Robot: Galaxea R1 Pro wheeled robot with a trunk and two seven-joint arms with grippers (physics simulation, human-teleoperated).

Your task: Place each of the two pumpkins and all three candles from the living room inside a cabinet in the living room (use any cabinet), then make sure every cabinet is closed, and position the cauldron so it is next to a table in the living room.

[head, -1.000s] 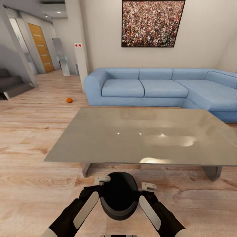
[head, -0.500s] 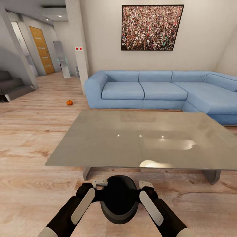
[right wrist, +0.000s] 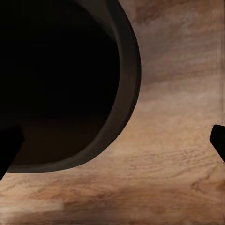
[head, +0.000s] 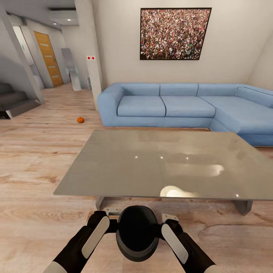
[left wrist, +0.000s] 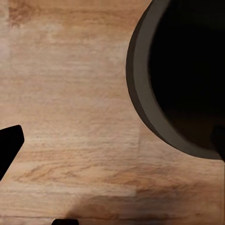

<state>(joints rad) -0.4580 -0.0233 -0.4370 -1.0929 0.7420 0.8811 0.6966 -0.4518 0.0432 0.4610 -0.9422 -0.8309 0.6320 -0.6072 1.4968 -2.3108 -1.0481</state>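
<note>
From the head camera, the cauldron point(head: 137, 233) sits low in front of the robot, flanked by both arms, just short of the near edge of the table point(head: 159, 163), whose grey surface is bare and shiny. The left hand point(head: 113, 211) sits at the pot's left side and the right hand point(head: 170, 218) at its right, each close against the rim; from here I cannot tell how far either is spread. Beyond the table stands a blue sofa point(head: 182, 106) under a framed picture point(head: 174, 34), and one pumpkin point(head: 80, 120) lies on the wooden floor point(head: 34, 159) well off to the left, near the sofa's end. The left wrist camera looks down on the cauldron's point(left wrist: 178, 84) dark mouth and grey rim over floor planks, with one dark fingertip point(left wrist: 9, 145) apart from the pot and another at its rim, so that hand is spread. The right wrist camera shows the same rim point(right wrist: 126, 89), with its fingertips point(right wrist: 218, 138) likewise wide apart, one on each side of the pot's wall.
</note>
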